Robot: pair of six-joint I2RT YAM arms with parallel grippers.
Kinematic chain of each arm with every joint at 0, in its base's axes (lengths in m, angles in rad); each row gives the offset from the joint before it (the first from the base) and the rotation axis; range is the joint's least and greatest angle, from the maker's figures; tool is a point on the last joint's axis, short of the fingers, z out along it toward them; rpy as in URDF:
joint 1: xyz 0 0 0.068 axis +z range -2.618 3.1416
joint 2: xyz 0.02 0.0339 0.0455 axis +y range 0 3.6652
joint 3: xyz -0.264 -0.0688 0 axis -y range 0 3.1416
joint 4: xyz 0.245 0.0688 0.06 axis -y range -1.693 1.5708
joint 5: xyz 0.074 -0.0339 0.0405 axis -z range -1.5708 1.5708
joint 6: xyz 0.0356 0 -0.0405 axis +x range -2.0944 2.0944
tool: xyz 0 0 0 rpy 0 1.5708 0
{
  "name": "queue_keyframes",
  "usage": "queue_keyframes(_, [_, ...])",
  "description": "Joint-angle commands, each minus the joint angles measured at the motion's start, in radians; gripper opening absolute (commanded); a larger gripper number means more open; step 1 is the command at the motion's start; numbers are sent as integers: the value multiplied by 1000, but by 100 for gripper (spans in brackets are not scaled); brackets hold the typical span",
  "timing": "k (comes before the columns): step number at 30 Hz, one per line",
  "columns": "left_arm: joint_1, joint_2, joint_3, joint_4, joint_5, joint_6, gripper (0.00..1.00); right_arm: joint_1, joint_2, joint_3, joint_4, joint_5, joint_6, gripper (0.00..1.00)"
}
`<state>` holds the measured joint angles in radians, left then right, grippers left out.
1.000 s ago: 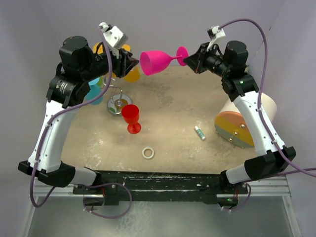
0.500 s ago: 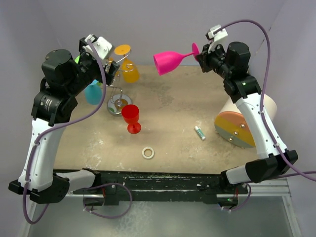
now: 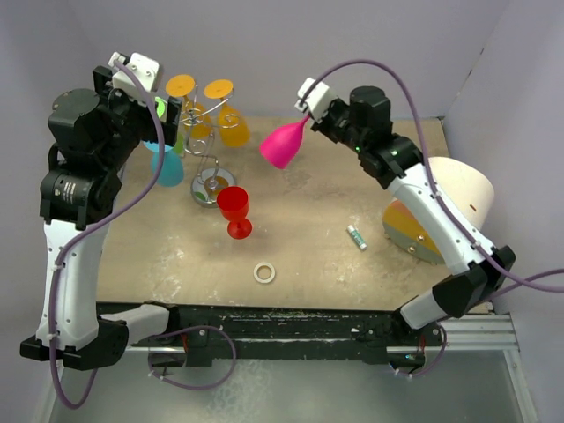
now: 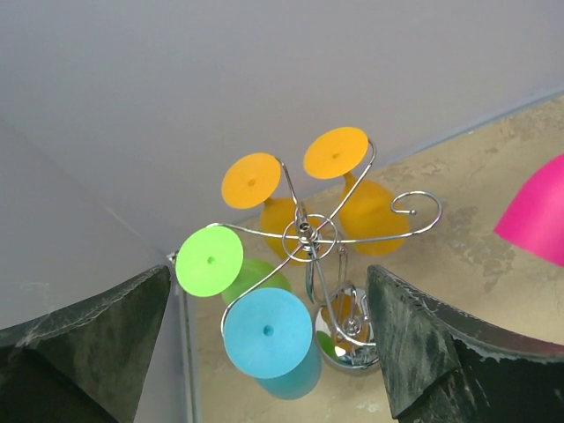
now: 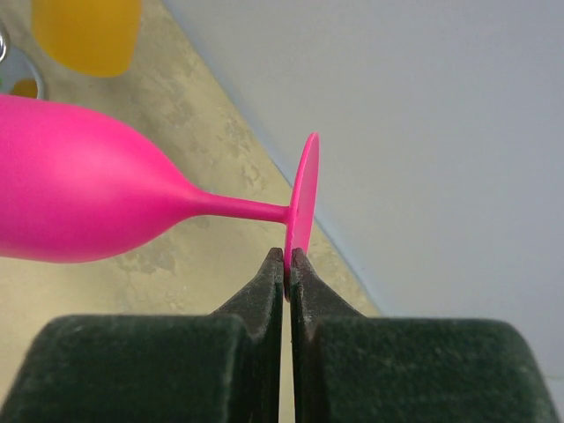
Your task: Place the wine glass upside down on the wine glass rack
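Note:
The pink wine glass (image 3: 284, 145) hangs in the air right of the rack, bowl tilted down and to the left. My right gripper (image 3: 309, 113) is shut on the rim of its round foot; in the right wrist view the fingertips (image 5: 288, 257) pinch the foot edge, and the glass's bowl (image 5: 79, 207) points away to the left. The wine glass rack (image 3: 210, 150) is a silver wire stand on a round shiny base (image 4: 352, 339). Two orange glasses, a green one and a blue one (image 4: 267, 331) hang from it upside down. My left gripper (image 3: 166, 122) is open above the rack's left side, holding nothing (image 4: 269, 273).
A red wine glass (image 3: 234, 211) stands upright in front of the rack's base. A white ring (image 3: 264, 273) and a small tube (image 3: 356, 236) lie on the table. A big cream roll with a striped end (image 3: 432, 216) sits at the right under my right arm.
My left gripper has opened wide and drawn back left, away from the pink glass. The right arm has tipped the glass's bowl downward.

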<state>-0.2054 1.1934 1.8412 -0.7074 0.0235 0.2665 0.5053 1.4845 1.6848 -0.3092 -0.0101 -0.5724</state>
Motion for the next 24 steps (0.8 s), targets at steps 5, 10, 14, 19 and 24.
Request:
queue_keyframes(5, [37,-3,63,-1,-48,-72,95,103,107,88,101,114,-239,0])
queue_keyframes(10, [55,-15,42,-2,-25,-93,97,148,168,133,143,110,-299,0])
queue_keyframes(14, [63,-26,21,-3,-16,-95,97,170,221,189,150,94,-319,0])
queue_keyframes(19, [67,-35,16,4,-19,-88,98,191,272,267,139,74,-348,0])
queue_keyframes(24, [69,-35,17,5,-14,-91,98,209,314,324,137,67,-382,0])
